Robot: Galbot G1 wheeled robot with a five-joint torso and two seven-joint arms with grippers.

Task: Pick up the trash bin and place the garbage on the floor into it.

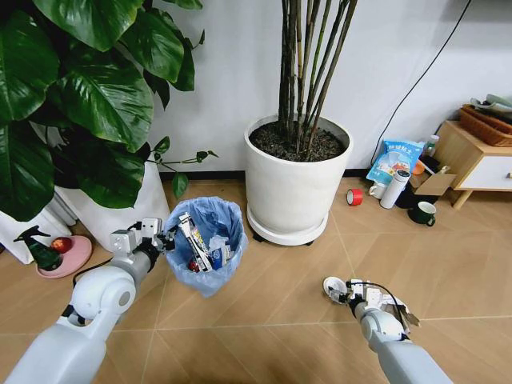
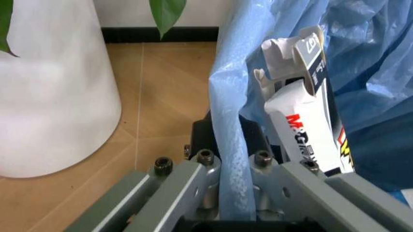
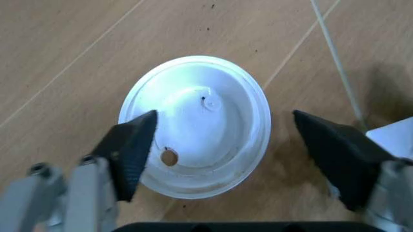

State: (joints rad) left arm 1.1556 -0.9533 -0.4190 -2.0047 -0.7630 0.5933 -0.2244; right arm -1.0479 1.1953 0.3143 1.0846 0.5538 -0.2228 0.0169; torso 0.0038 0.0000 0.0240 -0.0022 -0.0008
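The trash bin [image 1: 210, 250], a small dark bin lined with a crinkled light blue bag [image 2: 233, 145], is lifted and tilted, held at its rim by my left gripper [image 1: 166, 239], which is shut on the rim and bag [image 2: 232, 193]. Inside it stand a black-white carton [image 2: 303, 121] and other litter [image 1: 194, 265]. One piece of garbage, a white round lid [image 1: 334, 286], lies on the tan floor [image 1: 272, 324]. My right gripper [image 1: 344, 293] hovers just over that lid [image 3: 197, 128], open, with one finger [image 3: 132, 150] over it and the other beyond its edge, not touching.
A big white plant pot [image 1: 296, 188] stands behind the bin, another white pot [image 1: 120, 210] to its left. At the back right are a red tape roll [image 1: 354, 196], white bottle [image 1: 394, 189], dark green mug [image 1: 424, 213] and wooden cabinet [image 1: 472, 160]. A pink dish [image 1: 64, 256] lies far left.
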